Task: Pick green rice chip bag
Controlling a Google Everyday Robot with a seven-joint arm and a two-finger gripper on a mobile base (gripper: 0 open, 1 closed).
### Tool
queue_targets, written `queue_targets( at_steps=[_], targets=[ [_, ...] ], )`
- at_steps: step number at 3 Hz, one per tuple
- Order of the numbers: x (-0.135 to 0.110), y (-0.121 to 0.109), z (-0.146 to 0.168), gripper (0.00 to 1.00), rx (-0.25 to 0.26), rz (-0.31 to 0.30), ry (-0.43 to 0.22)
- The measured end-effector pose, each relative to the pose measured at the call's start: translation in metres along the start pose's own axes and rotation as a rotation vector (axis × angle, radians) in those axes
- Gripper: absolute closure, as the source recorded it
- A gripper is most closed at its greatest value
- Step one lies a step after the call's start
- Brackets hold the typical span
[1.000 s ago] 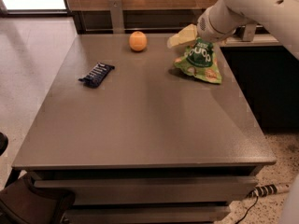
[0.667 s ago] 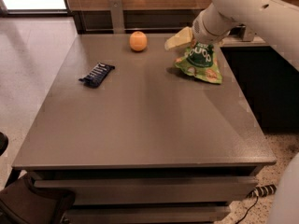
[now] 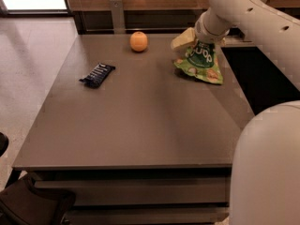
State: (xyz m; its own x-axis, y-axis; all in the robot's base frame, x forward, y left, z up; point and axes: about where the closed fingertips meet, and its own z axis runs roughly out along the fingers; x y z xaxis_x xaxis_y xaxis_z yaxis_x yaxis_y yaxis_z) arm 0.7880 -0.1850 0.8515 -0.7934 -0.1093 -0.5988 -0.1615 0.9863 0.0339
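Observation:
The green rice chip bag is bright green and crinkled, with a dark green round patch, white letters and tan chip pictures. It rests at the far right of the grey table, its lower edge on the tabletop. My gripper is at the end of the white arm, which reaches in from the upper right. The gripper is right at the bag's top edge and hides it.
An orange sits at the far middle of the table. A small dark blue bar wrapper lies at the left. A dark counter and wooden wall run behind the table. A large white part of the robot fills the lower right corner.
The arm has shifted slightly left and swung more overhead. The gripper stays at the top of the bag, and the bag has hardly moved.

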Motion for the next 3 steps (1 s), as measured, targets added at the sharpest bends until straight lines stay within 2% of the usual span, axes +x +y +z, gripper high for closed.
queue_targets(
  at_steps=[1,2,3],
  targets=[
    [-0.001,-0.004,0.015,0.07,-0.011,0.011,0.018],
    [0.014,-0.006,0.026,0.23,-0.038,0.03,0.07],
    [0.016,-0.005,0.027,0.54,-0.042,0.031,0.078]
  ],
)
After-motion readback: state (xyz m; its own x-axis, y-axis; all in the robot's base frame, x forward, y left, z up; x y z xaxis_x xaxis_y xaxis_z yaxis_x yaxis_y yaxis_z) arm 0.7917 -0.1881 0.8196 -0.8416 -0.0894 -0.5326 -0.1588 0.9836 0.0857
